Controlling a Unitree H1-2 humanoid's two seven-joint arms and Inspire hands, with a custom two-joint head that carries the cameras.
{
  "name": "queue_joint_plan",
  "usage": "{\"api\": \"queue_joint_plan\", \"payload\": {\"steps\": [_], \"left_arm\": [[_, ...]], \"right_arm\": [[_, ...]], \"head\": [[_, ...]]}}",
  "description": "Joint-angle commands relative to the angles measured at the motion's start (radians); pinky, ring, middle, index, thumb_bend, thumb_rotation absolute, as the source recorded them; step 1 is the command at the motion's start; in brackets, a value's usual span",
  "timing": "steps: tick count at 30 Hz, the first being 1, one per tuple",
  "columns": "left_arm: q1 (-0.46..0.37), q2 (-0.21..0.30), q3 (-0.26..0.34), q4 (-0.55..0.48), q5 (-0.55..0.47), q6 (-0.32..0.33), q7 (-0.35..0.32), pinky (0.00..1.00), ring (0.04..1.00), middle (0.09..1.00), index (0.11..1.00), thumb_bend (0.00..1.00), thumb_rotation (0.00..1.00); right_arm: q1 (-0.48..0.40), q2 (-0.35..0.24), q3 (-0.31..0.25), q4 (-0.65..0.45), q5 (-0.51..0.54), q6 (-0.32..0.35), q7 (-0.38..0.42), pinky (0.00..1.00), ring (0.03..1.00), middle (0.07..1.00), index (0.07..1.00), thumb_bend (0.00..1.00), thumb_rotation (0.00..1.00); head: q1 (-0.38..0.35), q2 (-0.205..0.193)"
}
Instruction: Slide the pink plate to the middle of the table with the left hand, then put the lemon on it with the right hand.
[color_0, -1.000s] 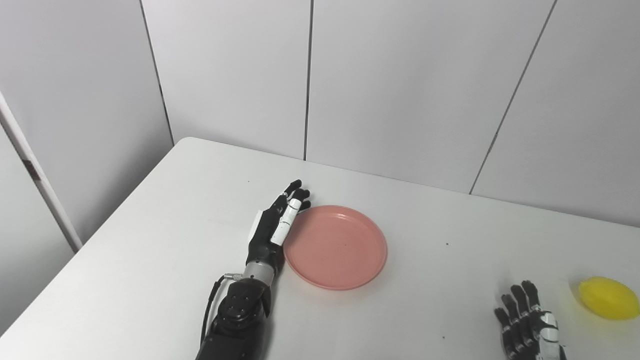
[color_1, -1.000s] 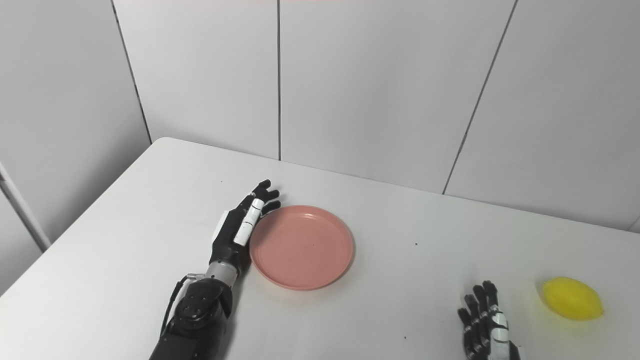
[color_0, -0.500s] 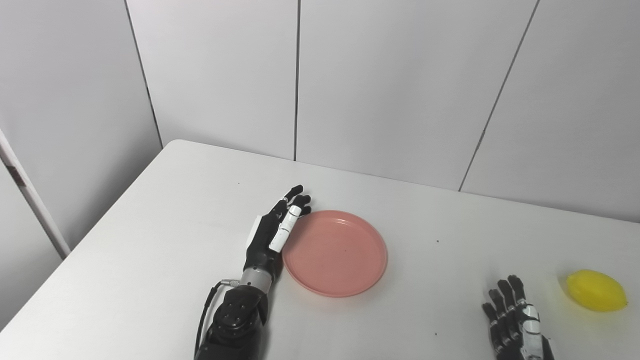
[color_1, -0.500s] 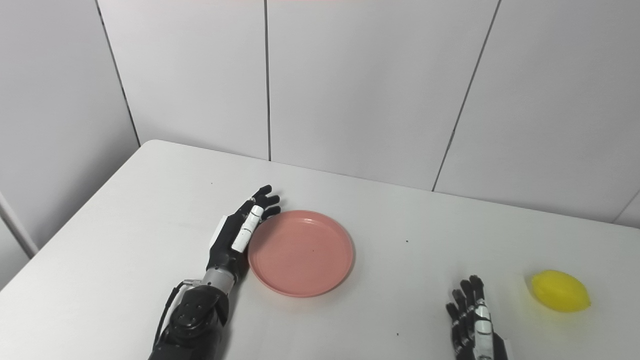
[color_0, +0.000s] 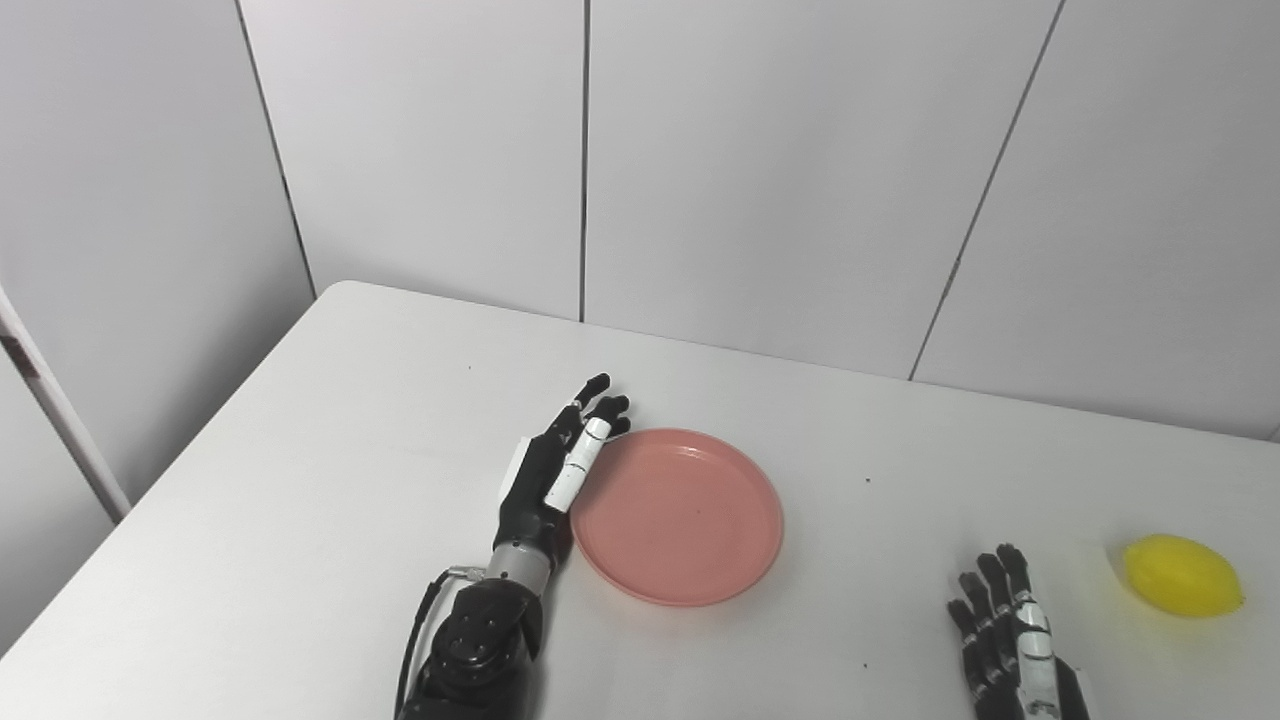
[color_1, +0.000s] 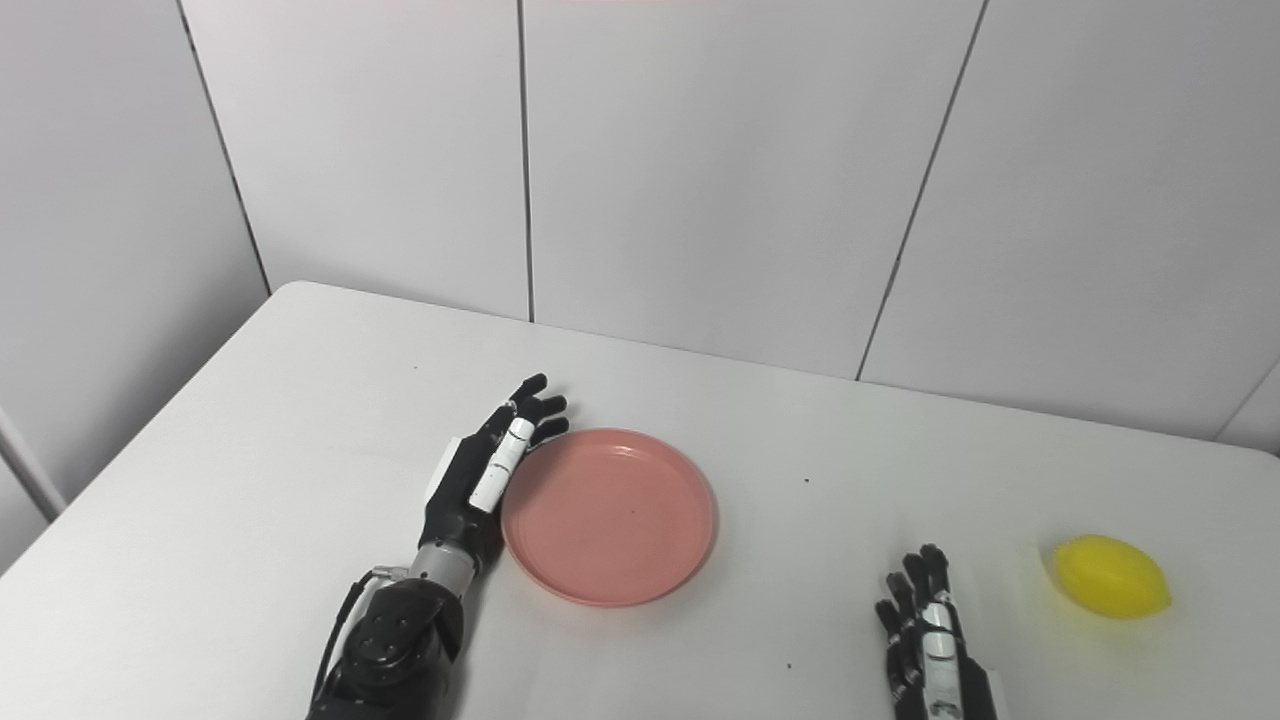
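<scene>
White table (color_0: 300, 500): left hand (color_0: 550, 470) flat, fingers spread, against pink plate (color_0: 690, 520) rim; right hand (color_0: 1010, 640) splayed, empty

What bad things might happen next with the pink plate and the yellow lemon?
The left hand only presses its open side against the round pink plate's rim, so the plate might slip past the fingers instead of sliding straight. The oval yellow lemon lies loose near the white table's right side, and might roll away if the open right hand nudges it.

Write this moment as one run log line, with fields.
phase: sliding plate | left hand: open, edge against pink plate | right hand: open, idle | lemon: on table
</scene>
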Motion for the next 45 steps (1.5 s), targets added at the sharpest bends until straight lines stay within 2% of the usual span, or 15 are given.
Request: {"api": "queue_joint_plan", "payload": {"steps": [1,10,15,22,34,45], "left_arm": [[0.013,-0.018,-0.002,0.018,-0.013,0.057,-0.006,0.84,0.839,0.851,0.882,0.78,0.77],[0.016,-0.039,-0.004,0.024,-0.002,0.046,0.006,0.85,0.843,0.856,0.885,0.78,0.77],[0.019,-0.057,0.000,0.031,0.008,0.016,0.024,0.86,0.835,0.848,0.878,0.73,0.77],[0.019,-0.068,-0.002,0.033,0.016,0.017,0.026,0.85,0.826,0.860,0.884,0.69,0.80],[0.030,-0.099,-0.011,0.019,0.031,0.039,0.036,0.85,0.836,0.860,0.898,0.69,0.80],[0.028,-0.085,-0.009,0.030,0.026,0.035,0.016,0.88,0.854,0.877,0.914,0.69,0.82]], "right_arm": [[0.013,0.016,0.008,0.023,0.004,-0.031,-0.002,1.00,0.994,1.000,0.997,0.70,0.85],[0.015,0.016,0.008,0.021,0.008,-0.031,0.002,1.00,0.996,1.000,0.997,0.69,0.84],[0.015,0.017,0.009,0.017,0.005,-0.025,-0.001,1.00,0.989,1.000,0.995,0.71,0.84],[0.013,0.019,0.011,0.017,0.003,-0.020,-0.004,1.00,0.987,1.000,0.990,0.71,0.83],[0.015,0.024,0.022,0.001,-0.010,-0.004,-0.024,1.00,0.979,0.995,0.983,0.72,0.83],[0.010,0.037,0.036,-0.001,-0.027,0.004,-0.046,1.00,0.971,0.989,0.974,0.72,0.82]], "head": [[-0.002,0.003],[-0.002,0.010],[-0.002,0.010],[-0.007,0.016],[-0.027,0.030],[-0.076,0.041]]}}
